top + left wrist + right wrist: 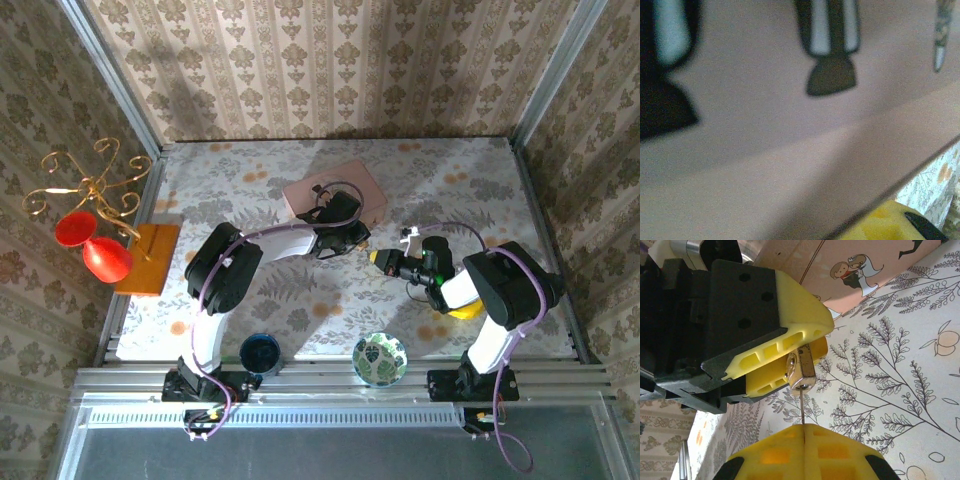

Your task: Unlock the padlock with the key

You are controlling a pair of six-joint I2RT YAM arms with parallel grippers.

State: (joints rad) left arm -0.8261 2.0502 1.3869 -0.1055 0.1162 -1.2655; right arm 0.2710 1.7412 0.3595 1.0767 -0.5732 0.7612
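Currently I have the left gripper point(816, 339) clamped on the padlock point(801, 371). Its two yellow fingers point(800, 305) pinch the upper part of the small brass-and-silver body, and the lower end pokes out below them. The shackle is hidden between the fingers, so I cannot tell whether it is latched.

My right gripper point(804, 436) sits just to the right, its jaws closed on the key point(803, 407). From my right wrist camera I see the thin blade rising upright out of the seam between the yellow fingertips. It meets the silver keyway on the padlock's bottom face, but I cannot tell how deep it goes.

From the top camera, the two grippers meet nose to nose over the middle of the table point(470, 180), the left one reaching in from the left and the right one from the right. The padlock is held off the surface between them, just beside the near right corner of the pink box point(335, 195), which lies toward the middle of the far edge. In the right wrist view, the box's bride-and-groom print stands close behind the left gripper.

Along the near edge stand a blue cup point(262, 352) and a patterned bowl point(380, 358), well apart from both grippers. A wooden board point(148, 258) lies at the left edge.
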